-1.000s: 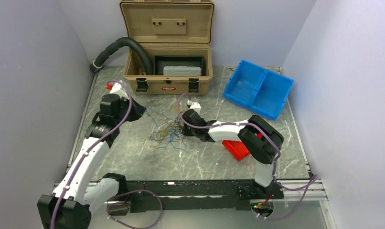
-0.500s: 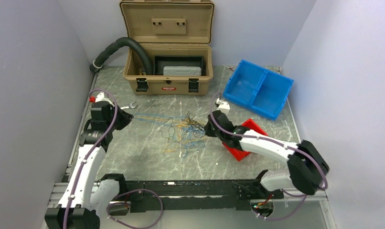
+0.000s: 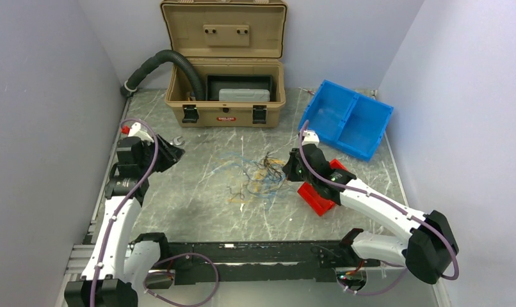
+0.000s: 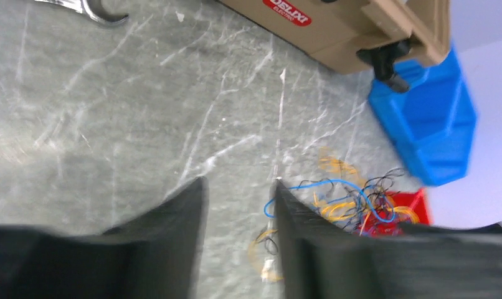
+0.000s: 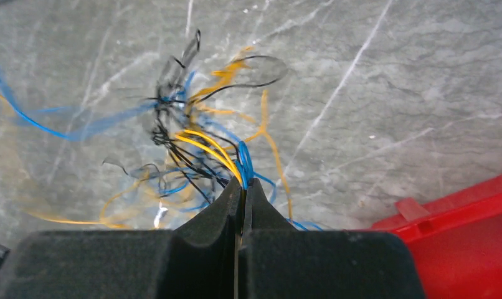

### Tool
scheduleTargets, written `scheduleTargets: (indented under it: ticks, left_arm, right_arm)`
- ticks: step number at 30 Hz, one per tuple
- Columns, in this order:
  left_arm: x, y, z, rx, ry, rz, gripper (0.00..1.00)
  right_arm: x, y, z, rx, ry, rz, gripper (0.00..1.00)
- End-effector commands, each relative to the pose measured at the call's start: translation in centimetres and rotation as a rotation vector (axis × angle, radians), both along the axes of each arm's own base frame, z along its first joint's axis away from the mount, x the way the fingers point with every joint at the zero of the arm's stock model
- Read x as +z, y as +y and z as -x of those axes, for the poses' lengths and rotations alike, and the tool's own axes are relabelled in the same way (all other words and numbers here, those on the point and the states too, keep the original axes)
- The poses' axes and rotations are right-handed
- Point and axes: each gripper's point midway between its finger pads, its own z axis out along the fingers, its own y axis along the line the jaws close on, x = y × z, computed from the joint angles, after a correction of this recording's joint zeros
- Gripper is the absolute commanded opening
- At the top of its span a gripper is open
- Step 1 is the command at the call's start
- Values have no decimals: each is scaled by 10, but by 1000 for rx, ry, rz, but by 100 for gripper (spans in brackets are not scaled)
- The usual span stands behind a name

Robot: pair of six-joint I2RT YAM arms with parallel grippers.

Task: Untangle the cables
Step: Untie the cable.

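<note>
The cables [image 3: 258, 176] are a loose tangle of thin blue, yellow-orange and black wires at the table's middle. My right gripper [image 3: 289, 169] sits at the tangle's right edge. In the right wrist view it [image 5: 242, 180] is shut on several blue and yellow strands of the cables [image 5: 192, 143], which fan out ahead of the tips. My left gripper [image 3: 172, 153] is well left of the tangle. In the left wrist view it [image 4: 239, 182] is open with bare table between the fingers, and the cables [image 4: 354, 202] lie ahead to the right, apart from it.
An open tan toolbox [image 3: 225, 96] stands at the back, with a black corrugated hose [image 3: 156, 64] running into it. A blue bin [image 3: 345, 118] is at the back right. A red tray [image 3: 319, 195] lies under the right arm. A wrench [image 3: 177, 141] lies by the left gripper.
The right gripper shut on strands and dragged the tangle to the right. The left gripper drew back left with blue strands stretched taut, then opened and let them go.
</note>
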Motion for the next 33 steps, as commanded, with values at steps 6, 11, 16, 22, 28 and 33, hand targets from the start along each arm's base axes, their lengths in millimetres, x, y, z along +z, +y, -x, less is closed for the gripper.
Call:
scheduleTargets:
  ticks: [6, 11, 16, 22, 28, 33]
  left_arm:
    - [6, -48, -6, -242, -82, -76, 99]
    - [5, -95, 0, -423, -133, -60, 99]
    - [-4, -134, 4, -585, -143, -70, 99]
    - [-18, -188, 10, -791, -134, -109, 99]
    - [-26, -230, 17, -936, -178, -99, 99]
    - [-33, -247, 12, -950, -174, -88, 99]
  right_arm:
    - [28, 15, -6, 121, -21, 30, 0]
    - [31, 23, -6, 155, -13, 19, 0]
    - [31, 25, -5, 168, -3, 24, 0]
    - [31, 25, -5, 175, -1, 28, 0]
    - [33, 27, -5, 181, 0, 23, 0]
    - [37, 30, -4, 192, -5, 2, 0]
